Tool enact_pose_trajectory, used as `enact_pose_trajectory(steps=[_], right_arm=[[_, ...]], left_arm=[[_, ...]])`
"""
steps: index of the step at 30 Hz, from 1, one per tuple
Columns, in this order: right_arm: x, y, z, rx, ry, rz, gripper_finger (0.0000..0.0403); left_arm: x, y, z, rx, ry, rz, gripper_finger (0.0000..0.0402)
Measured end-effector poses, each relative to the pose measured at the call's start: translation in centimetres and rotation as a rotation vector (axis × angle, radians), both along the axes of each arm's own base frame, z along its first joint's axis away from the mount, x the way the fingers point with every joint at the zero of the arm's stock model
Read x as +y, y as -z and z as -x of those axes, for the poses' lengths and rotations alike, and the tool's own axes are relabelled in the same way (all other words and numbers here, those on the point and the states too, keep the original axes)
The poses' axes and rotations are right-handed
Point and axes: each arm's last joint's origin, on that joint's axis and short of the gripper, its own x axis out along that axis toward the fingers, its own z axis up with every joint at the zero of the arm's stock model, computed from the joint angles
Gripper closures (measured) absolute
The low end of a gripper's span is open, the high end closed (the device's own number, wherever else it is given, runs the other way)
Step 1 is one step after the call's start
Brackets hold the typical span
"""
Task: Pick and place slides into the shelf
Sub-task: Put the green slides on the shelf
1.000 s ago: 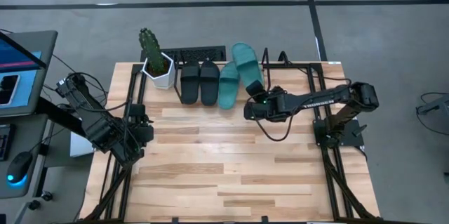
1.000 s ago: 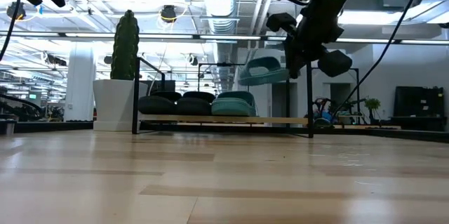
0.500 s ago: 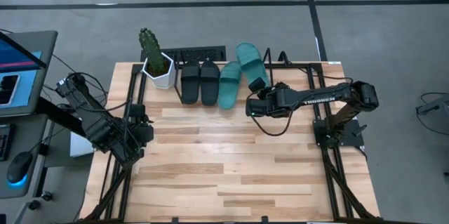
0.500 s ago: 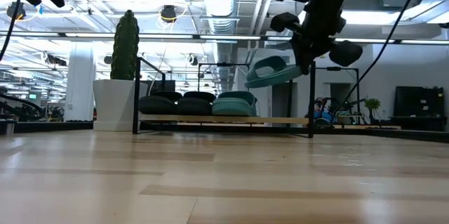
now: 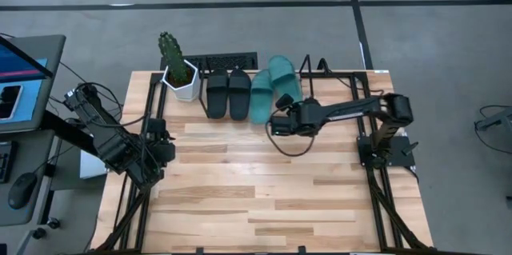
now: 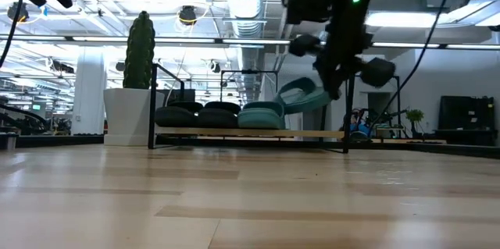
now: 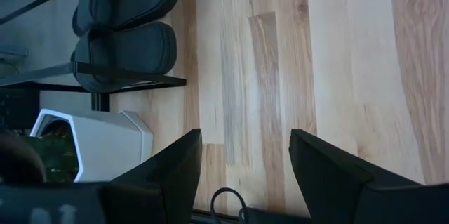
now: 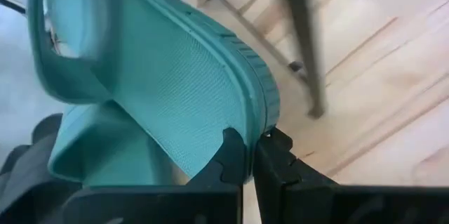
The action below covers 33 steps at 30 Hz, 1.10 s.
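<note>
From above, your right gripper (image 5: 282, 121) reaches across the pale wooden table (image 5: 256, 191) to the low black wire shelf (image 5: 232, 61) and pinches the heel edge of a teal green slide (image 5: 284, 79); that slide lies beside a second teal slide (image 5: 261, 97) and two matte black slides (image 5: 227, 93), with a white pot of cactus (image 5: 180, 75) at the row's far end; your left gripper (image 5: 158, 149) waits at the table's left edge. At table height, you see the held slide (image 6: 303, 97) tilted, toe down toward the rack, heel raised. Your left wrist camera shows spread fingers (image 7: 165, 175) above bare wood. Your right wrist camera shows fingers (image 8: 235, 155) pressed onto the teal sole's rim (image 8: 210, 104).
</note>
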Motion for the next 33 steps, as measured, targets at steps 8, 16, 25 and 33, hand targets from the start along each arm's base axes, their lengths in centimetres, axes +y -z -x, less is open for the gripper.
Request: enact_pose_trajectory(steps=[8,16,25,33], right_arm=[[-1.0,0.9,-3.2,0.052,0.021,-0.001,0.0402],[0.0,0.9,-4.3,0.079,-0.009,-0.037,0.0402],[1.1,0.8,-4.1,0.105,-0.031,-0.060,0.0366],[1.3,0.9,-4.2,0.091,-0.040,-0.069,0.0332]], left_arm=[[0.2,-0.2,0.2,-0.013,0.000,0.010,0.0198],[0.7,-0.5,0.7,-0.040,-0.016,0.040,0.0198],[0.5,-0.5,0.6,-0.047,-0.016,0.057,0.0198],[0.5,-0.5,0.6,-0.046,-0.016,0.059,0.0198]])
